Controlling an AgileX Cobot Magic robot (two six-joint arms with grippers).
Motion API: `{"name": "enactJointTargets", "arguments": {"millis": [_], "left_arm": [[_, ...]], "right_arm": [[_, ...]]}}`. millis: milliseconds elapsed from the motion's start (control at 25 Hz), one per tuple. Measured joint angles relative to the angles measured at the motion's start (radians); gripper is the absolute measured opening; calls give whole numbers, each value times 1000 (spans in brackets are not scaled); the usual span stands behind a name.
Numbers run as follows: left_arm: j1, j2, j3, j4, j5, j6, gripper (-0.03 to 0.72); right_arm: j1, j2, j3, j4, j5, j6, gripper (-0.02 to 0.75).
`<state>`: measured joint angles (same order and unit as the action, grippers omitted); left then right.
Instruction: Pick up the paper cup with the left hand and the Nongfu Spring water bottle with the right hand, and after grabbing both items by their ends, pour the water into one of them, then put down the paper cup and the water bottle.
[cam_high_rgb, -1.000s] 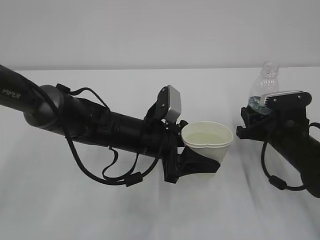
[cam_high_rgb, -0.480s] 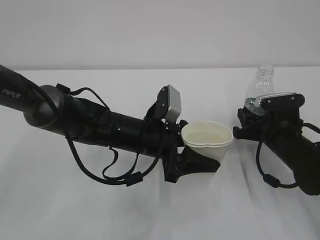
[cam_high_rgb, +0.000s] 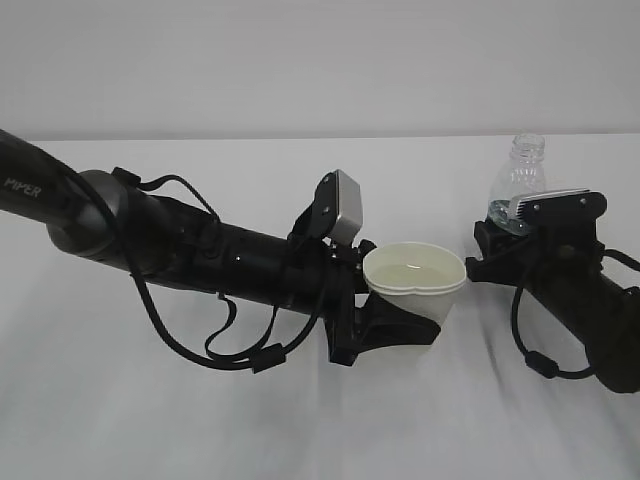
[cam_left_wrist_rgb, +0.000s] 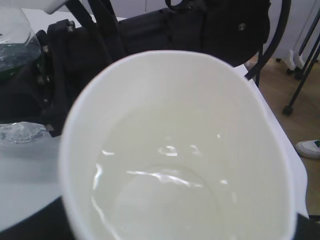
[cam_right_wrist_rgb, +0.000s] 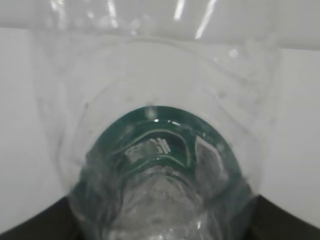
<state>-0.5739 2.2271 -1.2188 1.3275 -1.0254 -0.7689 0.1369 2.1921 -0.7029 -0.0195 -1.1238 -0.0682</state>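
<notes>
The paper cup (cam_high_rgb: 418, 290) hangs upright above the table at the middle, with my left gripper (cam_high_rgb: 400, 322) shut on its lower wall. It fills the left wrist view, rim (cam_left_wrist_rgb: 165, 55) squeezed slightly oval, with clear water (cam_left_wrist_rgb: 165, 195) pooled in its bottom. To its right the Nongfu Spring water bottle (cam_high_rgb: 520, 180) stands almost upright, capless neck up, and my right gripper (cam_high_rgb: 500, 238) is shut on its lower body by the green label (cam_right_wrist_rgb: 160, 145). The bottle's mouth is apart from the cup, higher and to its right.
A white cloth (cam_high_rgb: 300, 420) covers the table under both arms, with a pale wall behind. Looped black cables (cam_high_rgb: 230, 340) hang below the left arm. In the left wrist view, wooden floor (cam_left_wrist_rgb: 280, 85) and a castor leg (cam_left_wrist_rgb: 290, 107) show past the table's edge.
The right gripper has carried the bottle a little to the left and lower, toward the cup. The left arm and cup have stayed still.
</notes>
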Motion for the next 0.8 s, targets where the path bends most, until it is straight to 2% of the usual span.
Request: {"name": "enactJointTargets", "arguments": {"millis": [480, 680, 800], "left_arm": [[0, 0, 0, 0, 0, 0, 430], [0, 0, 0, 0, 0, 0, 430], [0, 0, 0, 0, 0, 0, 429]], "right_arm": [[0, 11, -2, -19, -21, 16, 386], [0, 14, -2, -33, -23, 39, 512], [0, 16, -2, -35, -23, 41, 558]]}}
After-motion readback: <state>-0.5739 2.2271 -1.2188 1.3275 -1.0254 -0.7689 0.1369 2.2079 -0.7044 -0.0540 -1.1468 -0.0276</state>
